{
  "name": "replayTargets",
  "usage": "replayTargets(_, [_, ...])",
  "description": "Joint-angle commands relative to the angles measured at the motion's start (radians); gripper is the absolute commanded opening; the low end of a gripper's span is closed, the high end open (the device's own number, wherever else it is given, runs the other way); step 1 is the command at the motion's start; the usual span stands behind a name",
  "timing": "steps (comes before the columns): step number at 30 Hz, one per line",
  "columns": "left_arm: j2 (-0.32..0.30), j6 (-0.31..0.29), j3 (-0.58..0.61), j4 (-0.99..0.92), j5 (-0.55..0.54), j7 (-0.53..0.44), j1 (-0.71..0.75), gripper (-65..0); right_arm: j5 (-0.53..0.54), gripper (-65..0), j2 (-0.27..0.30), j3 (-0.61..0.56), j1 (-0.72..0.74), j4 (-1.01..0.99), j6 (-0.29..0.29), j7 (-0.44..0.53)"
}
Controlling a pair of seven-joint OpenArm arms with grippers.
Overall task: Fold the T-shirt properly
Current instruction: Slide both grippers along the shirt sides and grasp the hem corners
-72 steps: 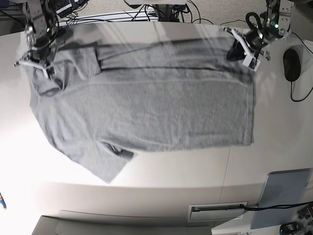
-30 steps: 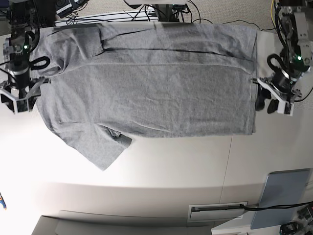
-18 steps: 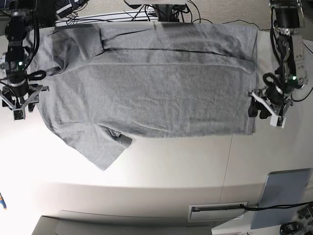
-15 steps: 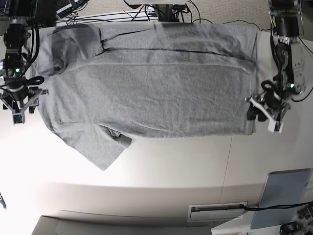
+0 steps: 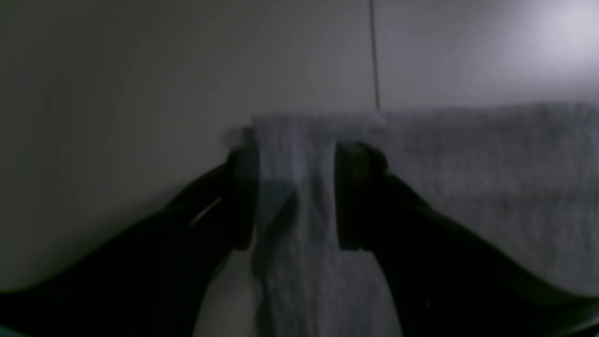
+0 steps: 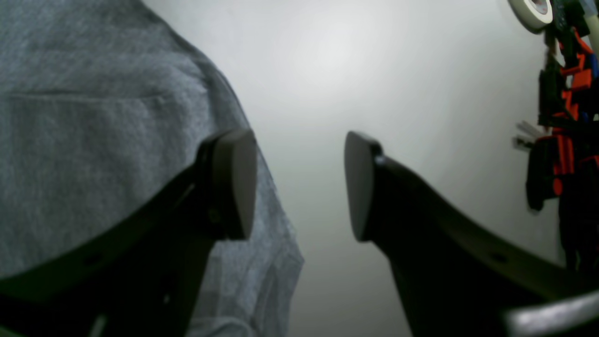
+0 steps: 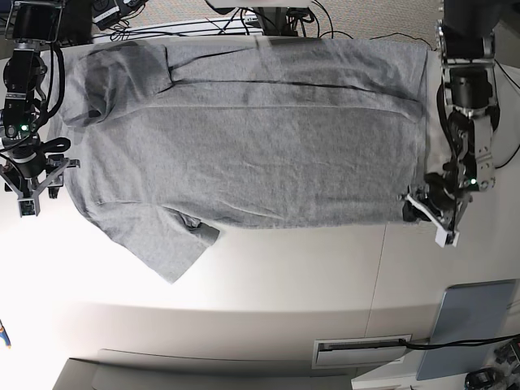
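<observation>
The heather-grey T-shirt [image 7: 244, 146] lies spread flat, plain side up, its hem toward the base view's right and one sleeve [image 7: 171, 248] pointing at the near edge. My left gripper [image 7: 426, 215] hovers at the hem's near corner. In the left wrist view this gripper [image 5: 297, 196] is open, its fingers [image 5: 358, 196] astride the corner of the T-shirt [image 5: 468, 187]. My right gripper [image 7: 34, 185] sits just off the shoulder edge. Its wrist view shows the right gripper [image 6: 295, 182] open, one finger over the T-shirt [image 6: 93, 117] edge and bare table between the pads.
A blue-grey flat panel [image 7: 467, 325] lies at the near right, beyond a table seam [image 7: 378, 276]. Cables [image 7: 284, 20] run along the far edge. Orange and black gear [image 6: 566, 117] stands to the right in the right wrist view.
My left gripper slid along the hem toward the near corner of the shirt. My right gripper drifted slightly nearer beside the shoulder. The shirt has stayed put over the last second.
</observation>
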Motion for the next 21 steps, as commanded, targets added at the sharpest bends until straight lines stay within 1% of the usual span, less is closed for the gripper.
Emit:
replayTargets(1, [-0.006, -0.002, -0.006, 0.002, 0.004, -0.016, -0.027, -37.7, 0.002, -34.8, 0.023, 0.010, 0.014, 0.013, -0.004, 0.023])
replayTargets(6, [0.036, -0.001, -0.006, -0.066, 0.073, -0.011, -0.034, -37.7, 0.002, -34.8, 0.023, 0.010, 0.014, 0.013, -0.004, 0.026])
replayTargets(8, [0.046, -0.006, -0.006, -0.085, 0.083, 0.003, -0.033, -37.7, 0.002, -34.8, 0.023, 0.010, 0.014, 0.013, -0.004, 0.026])
replayTargets(11, [0.048, -0.057, -0.006, -0.092, 0.078, 0.021, -0.033, -38.6, 0.002, -34.8, 0.023, 0.010, 0.014, 0.013, -0.003, 0.029])
replayTargets(12, [0.048, -0.074, -0.006, -0.091, 0.079, 0.021, -0.033, -40.9, 0.002, -34.8, 0.023, 0.010, 0.014, 0.013, -0.003, 0.034])
replayTargets(13, [0.048, -0.085, -0.006, -0.092, 0.079, 0.021, -0.033, -45.0, 0.002, -34.8, 0.023, 0.010, 0.014, 0.013, -0.003, 0.039])
replayTargets(14, [0.048, -0.085, -0.006, -0.092, 0.079, 0.021, -0.033, -50.9, 0.002, -34.8, 0.023, 0.010, 0.014, 0.013, -0.003, 0.043])
replayTargets(16, [0.047, -0.084, -0.006, -0.091, 0.078, 0.019, -0.034, -64.9, 0.002, -34.8, 0.023, 0.009, 0.024, 0.010, 0.008, 0.048])
replayTargets(19, [0.048, -0.084, -0.006, -0.091, 0.078, 0.019, -0.034, -65.0, 0.003, -34.8, 0.023, -0.006, 0.067, -0.012, 0.021, 0.048])
replayTargets(21, [0.048, -0.084, -0.006, -0.091, 0.079, 0.019, -0.034, -65.0, 0.009, -34.8, 0.023, -0.039, 0.119, -0.054, 0.026, 0.048])
